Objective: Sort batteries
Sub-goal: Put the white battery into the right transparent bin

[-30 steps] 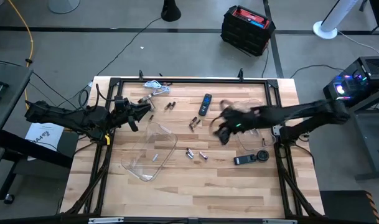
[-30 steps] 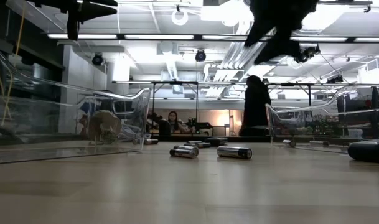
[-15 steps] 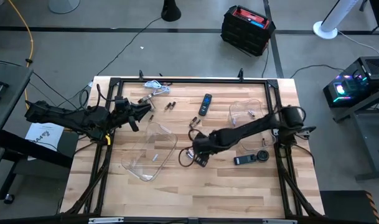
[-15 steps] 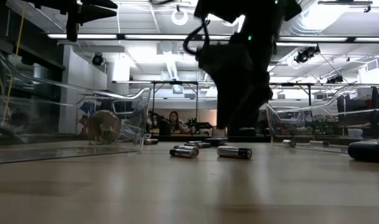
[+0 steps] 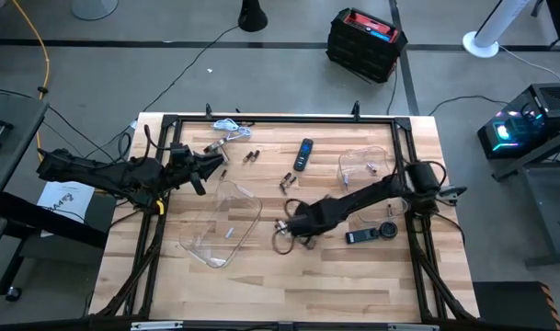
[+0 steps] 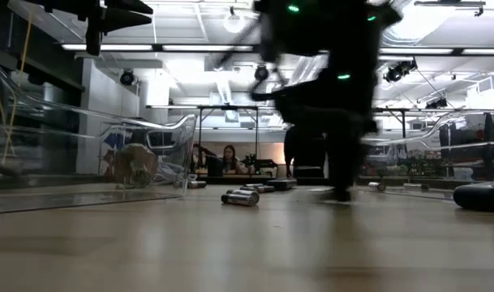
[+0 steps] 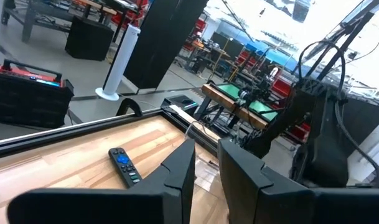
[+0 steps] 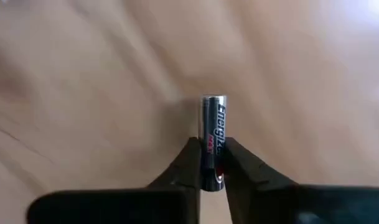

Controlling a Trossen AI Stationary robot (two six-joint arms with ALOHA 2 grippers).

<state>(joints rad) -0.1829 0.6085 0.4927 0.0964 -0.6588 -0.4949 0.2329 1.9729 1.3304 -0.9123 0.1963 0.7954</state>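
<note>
Only wrist-visible: battery (image 8: 213, 140) between right jaws

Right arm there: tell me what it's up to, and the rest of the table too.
The right gripper is down at mid-table with its fingers shut on a battery held just off the wood. The left gripper waits raised near the table's far left side, holding nothing. More batteries lie loose on the table, beside a remote. Two clear trays stand there, one at left-centre and one at right.
</note>
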